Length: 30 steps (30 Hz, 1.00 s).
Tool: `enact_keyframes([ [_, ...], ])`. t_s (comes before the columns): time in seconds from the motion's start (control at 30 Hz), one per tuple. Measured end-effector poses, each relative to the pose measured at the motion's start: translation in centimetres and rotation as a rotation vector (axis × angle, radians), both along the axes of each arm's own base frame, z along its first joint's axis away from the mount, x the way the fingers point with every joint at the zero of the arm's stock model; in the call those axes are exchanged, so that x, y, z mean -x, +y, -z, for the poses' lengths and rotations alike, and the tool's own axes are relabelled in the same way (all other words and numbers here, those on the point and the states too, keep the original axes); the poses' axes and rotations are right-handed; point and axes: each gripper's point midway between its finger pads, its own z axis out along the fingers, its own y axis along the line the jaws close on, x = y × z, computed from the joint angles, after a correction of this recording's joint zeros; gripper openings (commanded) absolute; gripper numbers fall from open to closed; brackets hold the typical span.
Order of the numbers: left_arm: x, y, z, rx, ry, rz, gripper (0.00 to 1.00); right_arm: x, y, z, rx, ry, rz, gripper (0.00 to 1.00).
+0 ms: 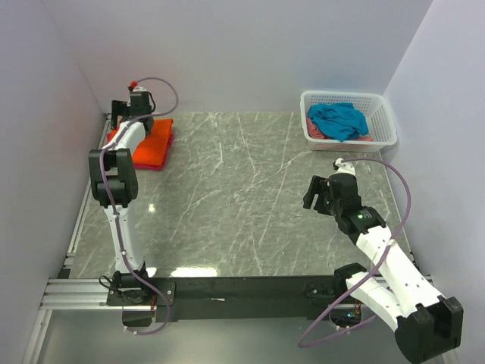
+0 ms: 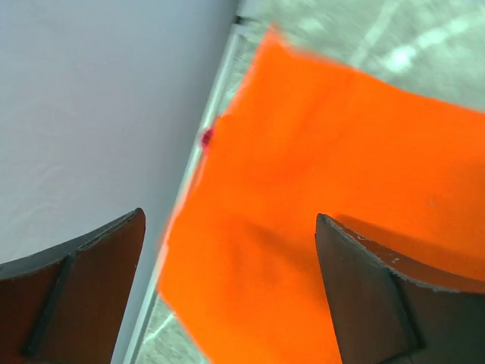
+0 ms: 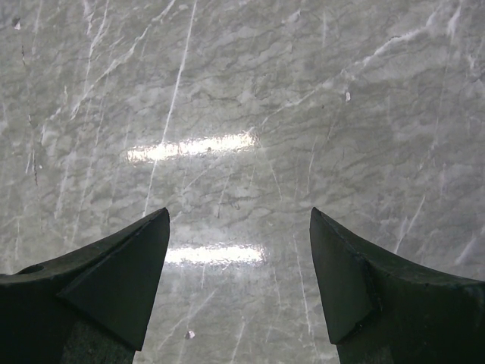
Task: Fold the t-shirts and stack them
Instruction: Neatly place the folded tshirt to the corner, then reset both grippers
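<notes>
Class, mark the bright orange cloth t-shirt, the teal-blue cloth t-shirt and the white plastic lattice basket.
Bright orange cloth t-shirt (image 1: 155, 148): top view, its flat right half.
Teal-blue cloth t-shirt (image 1: 339, 120): top view, its bunched middle.
White plastic lattice basket (image 1: 348, 144): top view, its near wall.

Both sets of jaws stand wide.
Your left arm stretches to ten o'clock, left gripper tipped downward; your right arm holds the right gripper at three o'clock.

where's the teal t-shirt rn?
Top view: the teal t-shirt sits bunched in the white basket at the far right corner of the table, on top of a pink t-shirt.
</notes>
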Motion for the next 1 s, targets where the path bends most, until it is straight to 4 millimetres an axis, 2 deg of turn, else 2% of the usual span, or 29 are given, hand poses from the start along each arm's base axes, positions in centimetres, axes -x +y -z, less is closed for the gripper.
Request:
enact_keyframes([
  [0.17, -0.1, 1.8, -1.7, 0.015, -0.063, -0.074, 0.99, -0.1, -0.1, 0.0, 0.0, 0.003, 0.012, 0.81],
  [0.27, 0.1, 1.8, -2.0, 0.056, -0.082, -0.11, 0.99, -0.1, -0.2, 0.0, 0.002, 0.003, 0.021, 0.81],
  [0.4, -0.1, 0.2, -4.0, 0.195, -0.152, -0.12, 0.99, -0.1, -0.4, -0.2, 0.002, -0.006, 0.032, 0.82],
  [0.47, 0.2, -1.2, -6.1, 0.3, -0.209, -0.106, 0.99, -0.1, -0.4, -0.4, -0.006, -0.015, 0.038, 0.82],
  [0.53, 0.6, -3.1, -9.0, 0.428, -0.288, -0.07, 0.99, 0.0, -0.4, -0.9, -0.019, -0.031, 0.043, 0.82],
  [0.6, 2.0, -5.8, -12.6, 0.58, -0.391, -0.008, 1.0, 0.0, -0.3, -1.3, -0.032, -0.049, 0.048, 0.82],
  [0.67, 4.8, -8.8, -15.2, 0.709, -0.464, 0.053, 1.0, 0.1, -0.3, -1.9, -0.044, -0.07, 0.052, 0.82],
  [0.73, 7.8, -12.2, -16.5, 0.799, -0.516, 0.111, 1.0, 0.1, -0.3, -2.6, -0.062, -0.097, 0.059, 0.82],
  [0.77, 9.4, -14.4, -16.5, 0.834, -0.518, 0.144, 0.99, 0.2, -0.3, -2.8, -0.07, -0.111, 0.061, 0.82],
  [0.83, 12.3, -20.1, -15.4, 0.897, -0.498, 0.22, 0.99, 0.3, -0.4, -3.3, -0.086, -0.141, 0.067, 0.84],
  [0.87, 13.9, -23.3, -13.9, 0.93, -0.462, 0.264, 0.99, 0.4, -0.4, -3.3, -0.093, -0.151, 0.071, 0.84],
  [0.93, 17.2, -28.1, -10.0, 0.979, -0.356, 0.323, 0.99, 0.6, -0.5, -3.1, -0.107, -0.17, 0.078, 0.85],
  [0.97, 19.2, -30.0, -7.3, 0.996, -0.283, 0.341, 0.99, 0.7, -0.5, -2.8, -0.111, -0.172, 0.081, 0.85],
  [1.0, 21.3, -31.0, -4.4, 1.001, -0.209, 0.335, 0.99, 0.8, -0.5, -2.6, -0.113, -0.172, 0.083, 0.85],
])
